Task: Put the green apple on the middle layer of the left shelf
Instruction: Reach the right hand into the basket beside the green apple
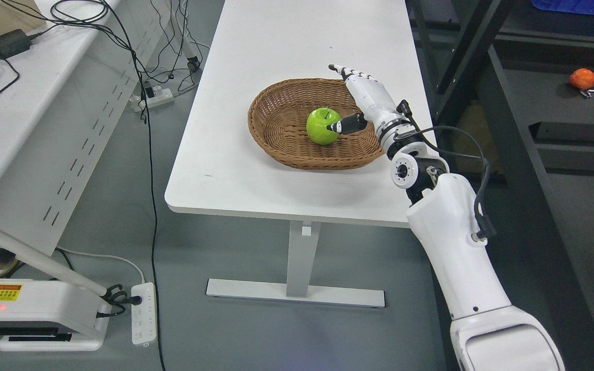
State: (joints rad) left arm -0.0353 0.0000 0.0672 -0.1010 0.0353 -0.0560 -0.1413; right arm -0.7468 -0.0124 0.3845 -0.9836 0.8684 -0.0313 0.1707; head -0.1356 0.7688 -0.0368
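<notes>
1. Reaching in from the right, the white right robot hand (356, 100) sits over the far right side of the shallow brown woven wicker basket (281, 141), and we're early in this one!
2. Round glossy green apple (323, 125) lies inside the basket, on the white rectangular table (225, 154) — not lifted, by the look of it.
3. Nothing looks done yet: the apple needs grasping, lifting clear and carrying to the left shelf's middle layer. No shelf on the left side shows here; a dark metal rack (549, 103) stands to the right, with a small orange object (588, 78) on it.
4. Now the robot hand: fingers (351, 73) stretched out nearly straight, pointing away past the basket's far rim, spread and not curled.
5. The dark-tipped thumb (346, 125) points at the apple's right side and seems to touch it, or sits just beside it.
6. Verdict: hand apart, holding nothing, no closure around the fruit.
7. Left arm is nowhere in shot.
</notes>
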